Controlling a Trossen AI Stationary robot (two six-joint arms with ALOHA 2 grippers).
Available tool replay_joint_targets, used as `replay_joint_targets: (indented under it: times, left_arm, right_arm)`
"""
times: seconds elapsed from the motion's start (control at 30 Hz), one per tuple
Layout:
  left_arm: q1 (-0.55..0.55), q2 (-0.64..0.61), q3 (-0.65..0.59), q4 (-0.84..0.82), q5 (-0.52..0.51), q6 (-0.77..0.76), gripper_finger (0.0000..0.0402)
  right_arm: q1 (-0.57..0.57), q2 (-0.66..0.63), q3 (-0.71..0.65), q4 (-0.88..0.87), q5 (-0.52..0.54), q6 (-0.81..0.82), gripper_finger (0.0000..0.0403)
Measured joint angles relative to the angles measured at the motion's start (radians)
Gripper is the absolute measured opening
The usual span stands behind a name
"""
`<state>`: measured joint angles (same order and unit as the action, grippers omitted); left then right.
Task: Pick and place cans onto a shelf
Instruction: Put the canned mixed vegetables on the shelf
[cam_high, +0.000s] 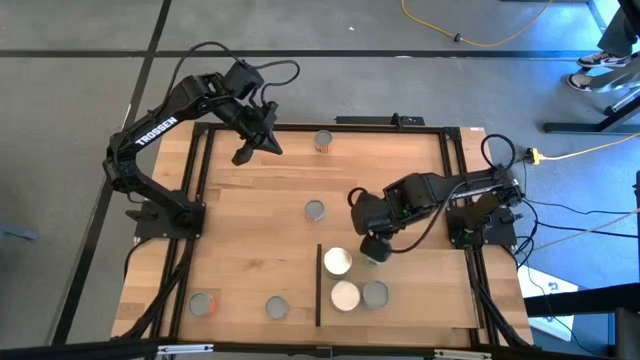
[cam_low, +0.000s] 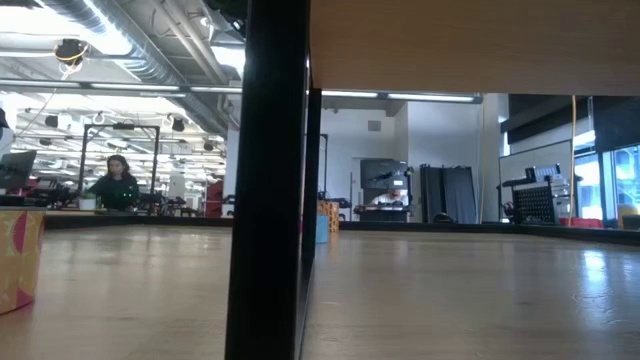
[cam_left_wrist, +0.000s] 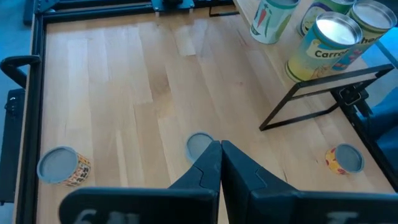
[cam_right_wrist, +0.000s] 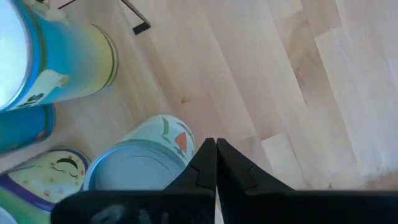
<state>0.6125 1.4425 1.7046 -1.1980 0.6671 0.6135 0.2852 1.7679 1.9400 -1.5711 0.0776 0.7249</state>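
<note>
Inspection ran from my left side across to my right.

My left gripper (cam_high: 243, 156) hung over the far left part of the tabletop (cam_high: 250, 230), fingers pressed fully together with nothing between them. This arm was waiting, well apart from the shelf.

Four cans were not yet placed. Two stood near the front edge on the left half: the front-left can (cam_high: 204, 304) and the front-middle can (cam_high: 276, 308). The centre can (cam_high: 314, 210) stood alone in mid-tabletop, and the far can (cam_high: 323, 140) sat close to the far frame rail.

Right of the dark strip (cam_high: 318, 285) lay the shelf (cam_high: 420, 290). Four cans stood on it, bunched at the strip end: two white-topped cans (cam_high: 338, 262), a grey-topped can (cam_high: 375, 293), and a pale-labelled can (cam_right_wrist: 134, 168) directly below my right wrist.

My right gripper (cam_right_wrist: 216, 149) was closed tight and empty, its tips just beside that pale-labelled can's rim.

Judgement: about half done, four placed and four left.

Room: the shelf's right part was bare, so space remained. The cluster was tight, and any sideways withdrawal of the right gripper risked knocking a neighbour; straight up looked safest. The front pair sat near the tabletop edge, and the far can left little margin against the rail.
</note>
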Motion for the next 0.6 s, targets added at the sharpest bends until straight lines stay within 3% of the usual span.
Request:
replay_joint_targets:
  times: [0.17,0.3,0.6]
  left_arm:
    - [0.000,0.000,0.000,0.000,0.000,0.000,0.0000]
    - [0.000,0.000,0.000,-0.017,0.000,0.012,0.0000]
    - [0.000,0.000,0.000,-0.049,-0.001,0.046,0.0000]
  right_arm:
    - [-0.001,-0.035,-0.002,0.002,0.003,-0.047,0.0001]
    - [-0.002,-0.130,-0.030,0.001,0.081,-0.010,0.0000]
    - [-0.002,-0.341,-0.342,0.037,0.050,0.158,0.0000]
